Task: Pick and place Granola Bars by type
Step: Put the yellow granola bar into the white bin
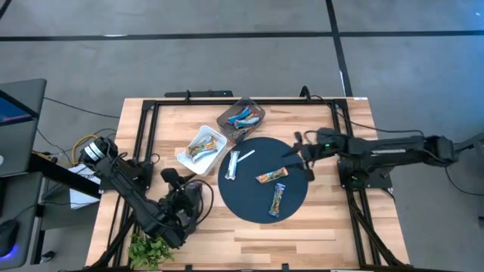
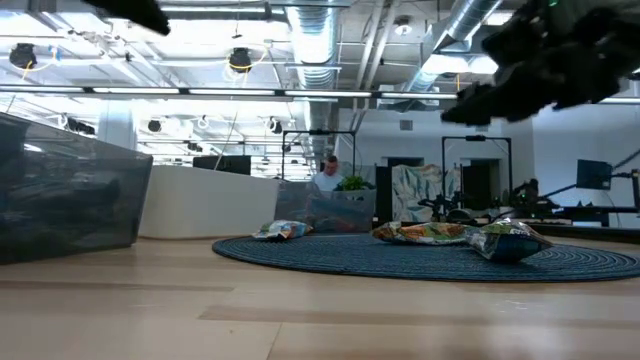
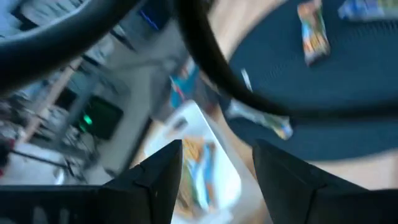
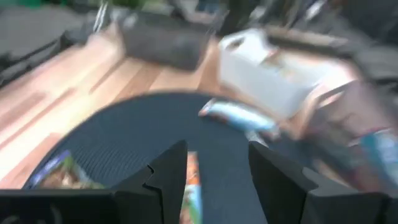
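Several granola bars lie flat on a round dark mat (image 1: 261, 189): a silvery-white one (image 1: 234, 165), an orange-brown one (image 1: 271, 176) and another (image 1: 278, 199). More bars lie in a white tray (image 1: 202, 149) and blue ones in a dark tray (image 1: 240, 118). My right gripper (image 1: 295, 153) hovers open above the mat's right part; in its wrist view (image 4: 214, 174) an orange bar (image 4: 193, 180) shows between the fingers and a silvery-blue bar (image 4: 239, 116) lies beyond. My left gripper (image 1: 189, 198) waits open at the mat's near-left side, facing the white tray (image 3: 205, 162).
A small green plant (image 1: 150, 249) stands at the table's near-left corner beside the left arm. A black frame rail (image 1: 242, 100) runs along the far edge and down both sides. Bare wood lies near the mat (image 1: 302, 234). A person shows far behind in the low view (image 2: 327, 175).
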### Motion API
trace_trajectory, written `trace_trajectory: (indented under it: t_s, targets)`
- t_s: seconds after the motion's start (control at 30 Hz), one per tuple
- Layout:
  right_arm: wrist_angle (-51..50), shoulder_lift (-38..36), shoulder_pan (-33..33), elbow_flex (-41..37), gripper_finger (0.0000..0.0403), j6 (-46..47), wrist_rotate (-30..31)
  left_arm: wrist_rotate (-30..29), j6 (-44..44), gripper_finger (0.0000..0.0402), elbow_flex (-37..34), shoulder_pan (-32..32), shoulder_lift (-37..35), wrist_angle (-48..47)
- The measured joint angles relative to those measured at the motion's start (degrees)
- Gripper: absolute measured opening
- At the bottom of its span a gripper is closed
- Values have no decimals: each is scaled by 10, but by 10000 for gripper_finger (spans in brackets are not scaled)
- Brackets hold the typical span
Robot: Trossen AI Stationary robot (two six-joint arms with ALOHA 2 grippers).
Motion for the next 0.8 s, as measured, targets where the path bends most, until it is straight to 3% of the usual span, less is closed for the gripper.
trace_trajectory:
  t_s: [0.13, 0.27, 0.53, 0.8]
  targets:
    - [-3, 109, 24, 36, 164, -23, -6, -76, -13, 191, 0, 0, 0, 0]
    - [-5, 200, 39, 73, 164, -44, -1, -108, -27, 191, 0, 0, 0, 1]
    - [-19, 322, 35, 132, 164, -49, 2, -95, -50, 191, -6, -8, 0, 1]
    - [-63, 386, 25, 153, 164, -48, 26, -94, -72, 191, -7, -31, 0, 1]
